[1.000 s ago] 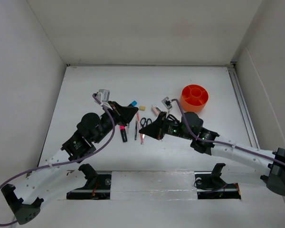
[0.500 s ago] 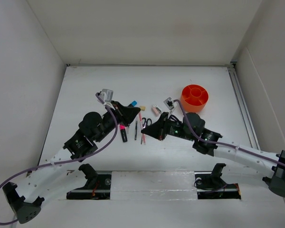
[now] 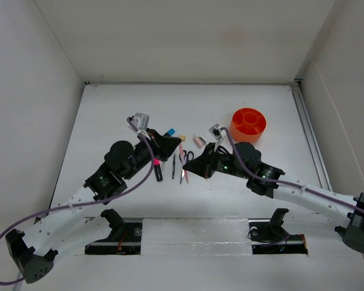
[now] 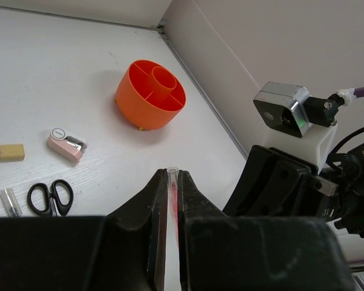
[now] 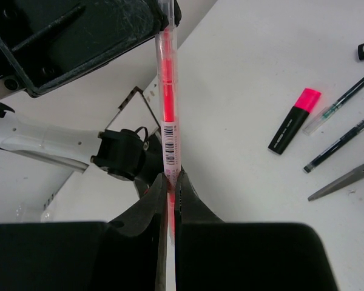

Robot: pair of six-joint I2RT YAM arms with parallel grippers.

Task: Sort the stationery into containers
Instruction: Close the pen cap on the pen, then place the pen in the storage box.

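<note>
Well apart from the orange tub (image 4: pixel 135 107), the pink pencil (image 5: pixel 168 121) (probably light, stiff, slick; best held mid-barrel) is clamped by the left gripper (image 4: pixel 172 176) and the right gripper (image 5: pixel 170 185).

Pink pencil (image 5: pixel 168 115) pinched in the right tool (image 5: pixel 170 182)

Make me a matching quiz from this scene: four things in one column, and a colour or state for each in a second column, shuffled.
Things:
1. tub
2. pink pen
3. scissors
4. eraser

Colour or state:
A. small cream block, lying flat
B. gripped by the left gripper and the right gripper at once
C. orange, round, with inner dividers
D. black handles, lying flat

Pairs: 1-C, 2-B, 3-D, 4-A
</note>
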